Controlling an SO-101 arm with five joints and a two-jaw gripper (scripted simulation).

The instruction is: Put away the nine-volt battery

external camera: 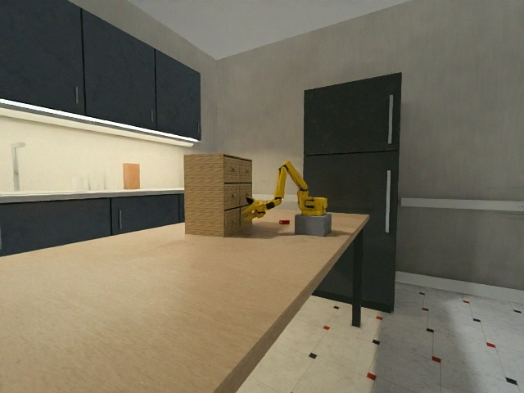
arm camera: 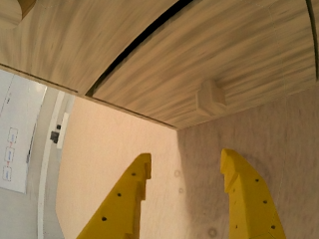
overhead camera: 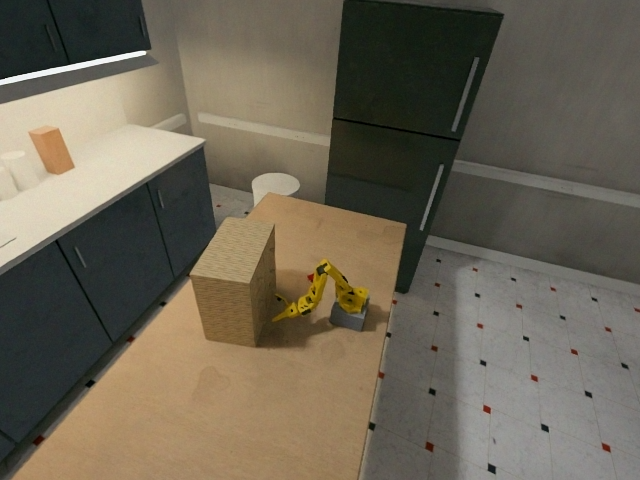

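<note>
The wooden cabinet (overhead camera: 235, 248) (external camera: 204, 194) stands on the table with three rows of two drawers facing the arm. All drawer fronts that show look shut. My gripper (overhead camera: 275, 308) (external camera: 245, 208) (arm camera: 185, 154) is open and empty, low in front of the cabinet's lower drawers. In the wrist view a bottom drawer's knob (arm camera: 210, 97) is ahead of the fingertips, not between them. A small red block, seemingly the nine-volt battery (overhead camera: 310, 277) (external camera: 283, 222), lies on the table between cabinet and arm base. The insides of the drawers are hidden.
The arm's grey base block (overhead camera: 348, 316) (external camera: 312, 223) stands near the edge of the wooden table (overhead camera: 289, 413) (external camera: 147, 295). In the wrist view another drawer knob (arm camera: 10, 12) shows at the top left. A dark fridge (overhead camera: 398, 103) (external camera: 351, 190) stands behind the table.
</note>
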